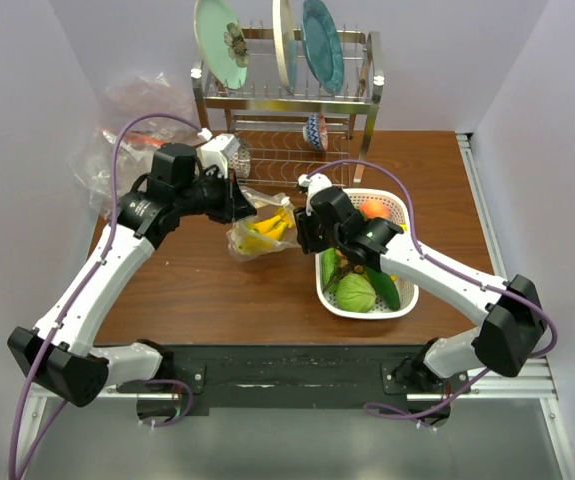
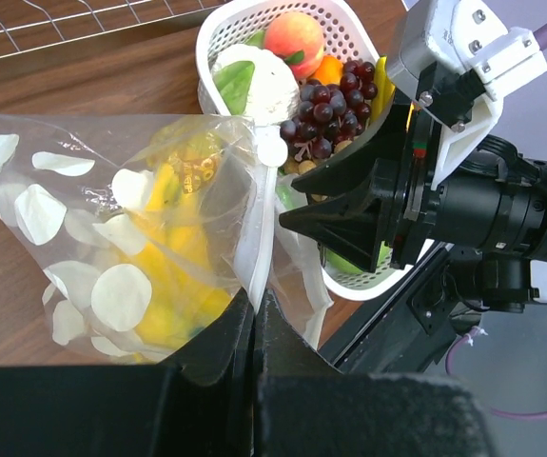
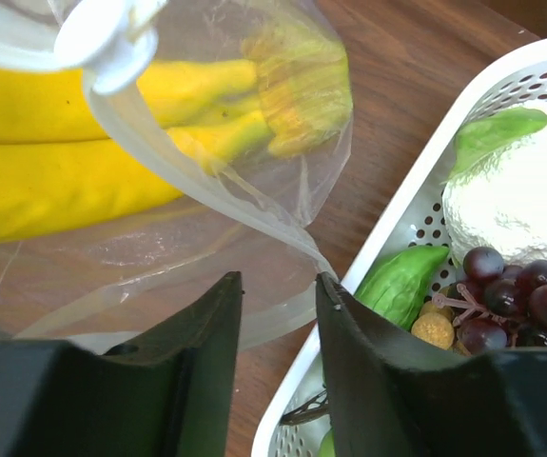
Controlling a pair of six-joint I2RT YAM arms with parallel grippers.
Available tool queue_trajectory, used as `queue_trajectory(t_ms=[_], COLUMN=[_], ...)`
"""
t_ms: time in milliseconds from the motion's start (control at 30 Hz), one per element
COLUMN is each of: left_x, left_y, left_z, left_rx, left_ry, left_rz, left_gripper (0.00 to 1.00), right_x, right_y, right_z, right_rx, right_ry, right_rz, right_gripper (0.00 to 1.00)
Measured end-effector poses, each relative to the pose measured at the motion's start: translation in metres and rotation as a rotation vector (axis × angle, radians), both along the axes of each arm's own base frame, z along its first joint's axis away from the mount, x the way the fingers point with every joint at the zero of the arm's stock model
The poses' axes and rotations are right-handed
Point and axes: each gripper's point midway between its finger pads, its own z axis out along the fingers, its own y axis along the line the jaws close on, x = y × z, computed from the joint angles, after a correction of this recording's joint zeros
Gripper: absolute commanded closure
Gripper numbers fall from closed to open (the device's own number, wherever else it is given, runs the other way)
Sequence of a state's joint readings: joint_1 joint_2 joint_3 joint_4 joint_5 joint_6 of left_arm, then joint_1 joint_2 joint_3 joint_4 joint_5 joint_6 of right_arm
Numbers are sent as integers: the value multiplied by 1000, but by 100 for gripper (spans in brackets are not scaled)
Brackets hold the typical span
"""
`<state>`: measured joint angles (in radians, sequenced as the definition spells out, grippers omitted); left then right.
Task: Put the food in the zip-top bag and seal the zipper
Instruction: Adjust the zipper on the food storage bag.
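The zip-top bag (image 1: 262,232) hangs above the table between both arms, with yellow bananas (image 2: 173,248) inside. My left gripper (image 2: 254,303) is shut on the zipper (image 2: 259,228) strip at the bag's mouth, just below the white slider (image 2: 271,150). My right gripper (image 3: 278,286) is open, its jaws set either side of a corner of the bag (image 3: 206,238), beside the bananas (image 3: 64,162). A white basket (image 2: 216,29) holds the peach (image 2: 292,33), the grapes (image 2: 325,109) and a pale green-white piece (image 2: 254,81).
The basket (image 1: 407,290) sits right of the bag, under my right arm. A metal dish rack (image 1: 287,95) with plates stands at the back. A heap of plain clear plastic (image 1: 117,150) lies at the back left. White walls close in both sides.
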<state>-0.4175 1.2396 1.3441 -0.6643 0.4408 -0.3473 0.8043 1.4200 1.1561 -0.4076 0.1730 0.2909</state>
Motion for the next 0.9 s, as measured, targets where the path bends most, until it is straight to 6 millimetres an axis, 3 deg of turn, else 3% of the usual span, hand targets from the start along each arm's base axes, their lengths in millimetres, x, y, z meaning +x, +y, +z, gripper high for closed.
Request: queue_trajectory(t_ms=[67,600,900], left_x=[-1,1,4], left_y=[0,4,6], left_z=[-1,-6,-31], left_rx=[2,26,53], left_ry=[3,9,45], left_rz=[0,23,38], left_gripper=[100,100,100], right_x=[1,16,17], right_y=[-1,-18,-38], right_z=[0,12,8], right_rx=[4,-37,-138], right_ry=[0,-65,-74], right_rz=[-15,-137,-170], right_gripper=[51,45,39])
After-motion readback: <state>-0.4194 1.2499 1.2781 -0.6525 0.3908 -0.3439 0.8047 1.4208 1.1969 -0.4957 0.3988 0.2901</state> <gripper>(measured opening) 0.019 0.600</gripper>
